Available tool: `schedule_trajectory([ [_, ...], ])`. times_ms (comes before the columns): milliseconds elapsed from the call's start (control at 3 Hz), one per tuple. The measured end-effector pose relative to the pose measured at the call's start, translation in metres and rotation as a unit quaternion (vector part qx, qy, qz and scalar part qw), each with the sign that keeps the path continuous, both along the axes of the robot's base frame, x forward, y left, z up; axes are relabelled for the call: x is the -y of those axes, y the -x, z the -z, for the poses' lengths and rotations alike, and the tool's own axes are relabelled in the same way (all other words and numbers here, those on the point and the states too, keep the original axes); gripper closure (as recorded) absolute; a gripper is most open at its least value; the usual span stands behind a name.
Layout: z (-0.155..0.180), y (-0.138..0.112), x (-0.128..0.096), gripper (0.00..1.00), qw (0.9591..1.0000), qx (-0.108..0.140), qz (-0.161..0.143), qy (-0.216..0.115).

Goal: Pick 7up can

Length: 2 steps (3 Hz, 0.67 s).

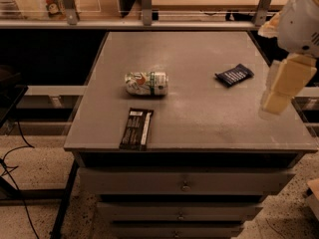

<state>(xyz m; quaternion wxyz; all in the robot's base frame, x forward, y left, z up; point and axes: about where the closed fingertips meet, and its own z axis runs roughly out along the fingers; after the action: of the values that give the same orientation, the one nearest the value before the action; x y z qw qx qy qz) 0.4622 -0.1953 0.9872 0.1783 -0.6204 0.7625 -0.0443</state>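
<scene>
End effector point(273, 102) hangs over the right edge of the counter point(199, 118), raised off the surface, nothing seen in it. Apart or together: cannot tell. Can point(146, 83) lies on its side well to the end effector's left, long axis running left to right, with nothing touching it. Packet point(234, 75) sits between the two, nearer the end effector and a little beyond it. Bar point(136, 128) lies left as well, nearer the front edge than the can, close to it but apart. Judged step: the reach toward the can, grasp not yet begun. To do it well: carry across at height so the packet is passed over, not swept. Stop directly above the can's middle. Turn the wrist so the closing line runs front to back across the round body. A can on its side probably rolls front or back at a touch, so descend square, both sides meeting it together. Keep clear of the bar. Squeeze moderately, since the wall looks thin, then lift straight up.
</scene>
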Motion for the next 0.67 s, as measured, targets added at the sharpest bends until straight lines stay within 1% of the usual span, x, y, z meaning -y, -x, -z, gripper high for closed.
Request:
schedule_trajectory([
  [333, -0.003, -0.037, -0.026, 0.00, 0.9996, 0.016, -0.022, -0.003],
  [667, 0.006, -0.075, -0.060, 0.00, 0.9987, 0.018, -0.045, -0.018],
])
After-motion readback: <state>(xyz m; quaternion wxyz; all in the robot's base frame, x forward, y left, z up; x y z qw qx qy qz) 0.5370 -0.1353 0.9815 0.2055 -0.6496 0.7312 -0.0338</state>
